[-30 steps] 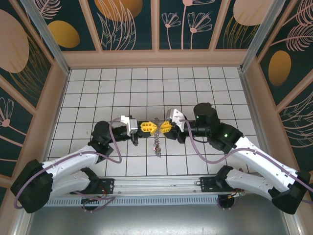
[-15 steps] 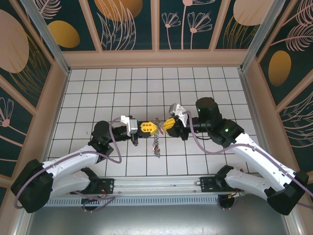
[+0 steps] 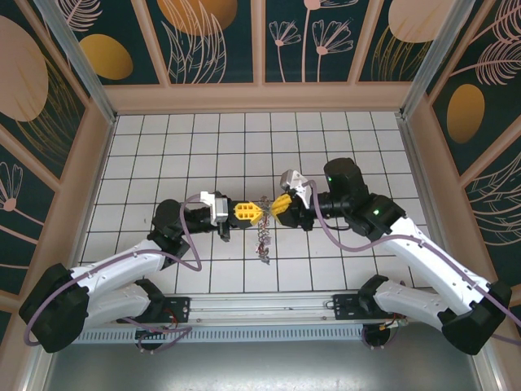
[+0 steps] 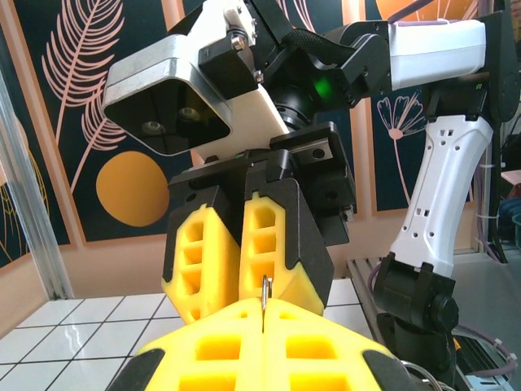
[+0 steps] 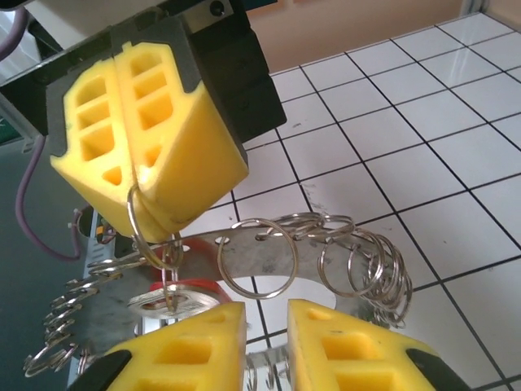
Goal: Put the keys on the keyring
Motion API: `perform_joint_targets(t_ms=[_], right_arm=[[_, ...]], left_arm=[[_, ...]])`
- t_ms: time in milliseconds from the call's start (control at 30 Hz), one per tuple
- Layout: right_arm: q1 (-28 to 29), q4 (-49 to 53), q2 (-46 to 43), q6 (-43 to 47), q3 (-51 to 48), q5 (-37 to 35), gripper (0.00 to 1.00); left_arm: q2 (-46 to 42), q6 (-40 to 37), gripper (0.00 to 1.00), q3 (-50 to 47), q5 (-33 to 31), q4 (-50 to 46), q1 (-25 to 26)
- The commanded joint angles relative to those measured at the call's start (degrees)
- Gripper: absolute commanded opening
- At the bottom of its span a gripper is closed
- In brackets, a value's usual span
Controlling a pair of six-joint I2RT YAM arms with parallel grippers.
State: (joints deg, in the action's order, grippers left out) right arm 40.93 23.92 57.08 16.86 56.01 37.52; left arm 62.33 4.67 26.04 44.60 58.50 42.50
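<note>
From above, the left fingers (image 3: 244, 213) and right fingers (image 3: 281, 204) meet tip to tip over the middle of the tiled counter (image 3: 163, 147). The right pair sits at 2 o'clock of the left. The keyring (image 3: 262, 232) hangs from that meeting point toward 6 o'clock, too small there to tell what holds it.

The right wrist view makes the grip clear. The left fingers are pressed together on one small wire ring at the keyring's rim, at 10 o'clock of its flat grey plate. The right fingers stand apart at 6 o'clock, with nothing in the gap between them. A red key head (image 5: 210, 287) peeks out by the plate.

The left wrist view adds a thin metal edge standing up between its own closed tips. The right fingers are at 12 o'clock, a narrow slit between them.
</note>
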Motion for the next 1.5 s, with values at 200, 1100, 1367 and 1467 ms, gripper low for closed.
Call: perform_joint_targets(t_ms=[200, 1100, 1367, 1467], right_arm=[[0.85, -5.82, -11.03, 3.40, -3.19, -5.60, 0.32], [3.20, -5.21, 0.45, -2.11, -2.18, 2.16, 0.00], [3.28, -6.32, -1.04, -0.40, -0.46, -1.22, 0.13], [3.28, -7.47, -4.79, 0.99, -2.22, -4.08, 0.18]], left_arm=[[-0.28, 1.66, 0.00, 2.40, 0.32, 2.65, 0.17], [3.23, 5.51, 0.00, 2.35, 1.27, 11.06, 0.22], [5.17, 7.63, 0.00, 1.56, 0.83, 14.53, 0.23], [5.00, 8.25, 0.00, 1.30, 0.51, 14.89, 0.29]])
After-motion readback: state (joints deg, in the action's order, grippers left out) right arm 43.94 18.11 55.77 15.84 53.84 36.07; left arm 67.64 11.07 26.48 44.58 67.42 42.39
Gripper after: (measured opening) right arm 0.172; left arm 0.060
